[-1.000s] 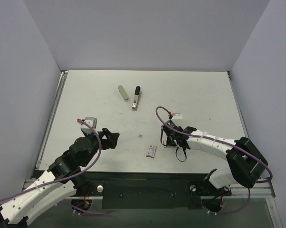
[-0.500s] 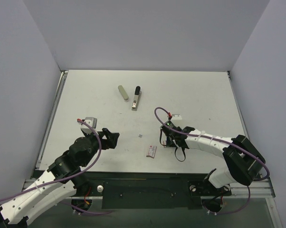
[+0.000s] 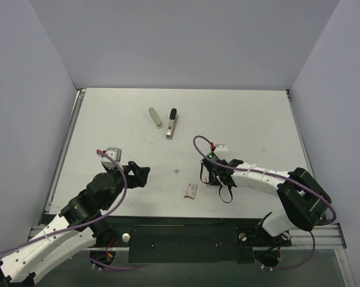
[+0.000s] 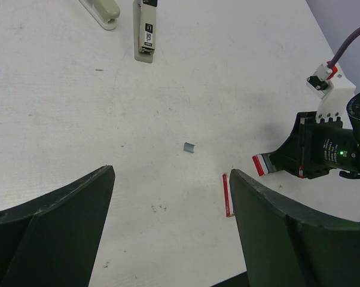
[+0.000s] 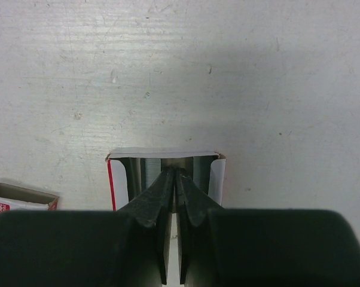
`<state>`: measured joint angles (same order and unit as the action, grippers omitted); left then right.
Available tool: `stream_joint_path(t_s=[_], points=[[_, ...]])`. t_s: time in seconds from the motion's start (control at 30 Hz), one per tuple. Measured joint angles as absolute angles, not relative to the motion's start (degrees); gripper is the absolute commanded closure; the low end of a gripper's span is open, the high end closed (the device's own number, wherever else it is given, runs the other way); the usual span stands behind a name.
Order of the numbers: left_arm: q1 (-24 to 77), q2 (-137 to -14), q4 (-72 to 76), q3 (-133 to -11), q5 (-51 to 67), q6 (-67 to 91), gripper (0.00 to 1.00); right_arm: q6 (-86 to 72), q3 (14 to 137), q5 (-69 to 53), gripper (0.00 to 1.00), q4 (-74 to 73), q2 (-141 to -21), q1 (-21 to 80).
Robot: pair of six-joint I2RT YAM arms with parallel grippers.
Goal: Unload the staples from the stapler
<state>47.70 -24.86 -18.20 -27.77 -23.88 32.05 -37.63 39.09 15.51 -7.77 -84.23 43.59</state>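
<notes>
The stapler (image 3: 171, 124), black top over a silvery base, lies closed at the back of the table and also shows in the left wrist view (image 4: 145, 30). My left gripper (image 3: 139, 174) is open and empty, high over bare table at the front left. My right gripper (image 3: 209, 177) has its tips (image 5: 176, 173) inside a small open white box tray (image 5: 217, 179) that holds grey staple strips (image 5: 147, 170). Its jaws are pressed almost together on a thin pale strip of staples.
An olive-grey bar (image 3: 155, 116) lies left of the stapler. A red-and-white box sleeve (image 3: 190, 190) lies left of my right gripper. A tiny loose staple piece (image 3: 177, 171) sits mid-table. The table's front edge is close behind both grippers.
My right arm has shifted very slightly left over the box tray. The left arm and the stapler have not moved.
</notes>
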Motion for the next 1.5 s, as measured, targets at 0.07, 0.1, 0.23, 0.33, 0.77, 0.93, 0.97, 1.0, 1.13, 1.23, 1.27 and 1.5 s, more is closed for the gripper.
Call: stream_joint_path(t_s=[0.07, 0.1, 0.23, 0.33, 0.77, 0.93, 0.97, 1.0, 1.13, 1.23, 1.27, 1.5], points=[[47.70, -24.86, -18.20, -27.77, -23.88, 32.05, 0.12, -37.63, 39.09, 15.46, 0.94, -7.73, -84.23, 43.59], [47.70, -24.86, -18.20, -27.77, -23.90, 32.05, 0.11, -37.63, 39.09, 15.42, 0.94, -7.73, -84.23, 43.59], [47.70, -24.86, -18.20, -27.77, -23.90, 32.05, 0.12, -37.63, 39.09, 15.29, 0.90, -7.68, -84.23, 43.59], [47.70, -24.86, -18.20, -27.77, -23.88, 32.05, 0.11, -37.63, 39.09, 15.07, 0.89, -7.62, -84.23, 43.59], [47.70, -25.10, -18.20, -27.77, -23.88, 32.01, 0.11, -37.63, 39.09, 14.55, 0.87, -7.42, -84.23, 43.59], [47.70, -25.19, -18.20, -27.77, -23.88, 31.88, 0.12, -37.63, 39.09, 14.13, 0.86, -7.14, -84.23, 43.59], [47.70, -25.19, -18.20, -27.77, -23.88, 31.88, 0.11, -37.63, 39.09, 14.04, 0.86, -7.05, -84.23, 43.59], [47.70, -25.19, -18.20, -27.77, -23.88, 31.88, 0.11, -37.63, 39.09, 14.02, 0.86, -7.03, -84.25, 43.59], [47.70, -25.19, -18.20, -27.77, -23.88, 31.86, 0.11, -37.63, 39.09, 13.89, 0.86, -6.72, -84.44, 43.59], [47.70, -25.19, -18.20, -27.77, -23.88, 31.86, 0.11, -37.65, 39.09, 13.87, 0.85, -6.31, -84.60, 43.59], [47.70, -25.19, -18.20, -27.77, -23.88, 31.88, 0.11, -37.65, 39.09, 13.85, 0.85, -6.22, -84.62, 43.59], [47.70, -25.17, -18.20, -27.77, -23.88, 31.86, 0.11, -37.67, 39.09, 13.85, 0.86, -5.96, -84.64, 43.59]])
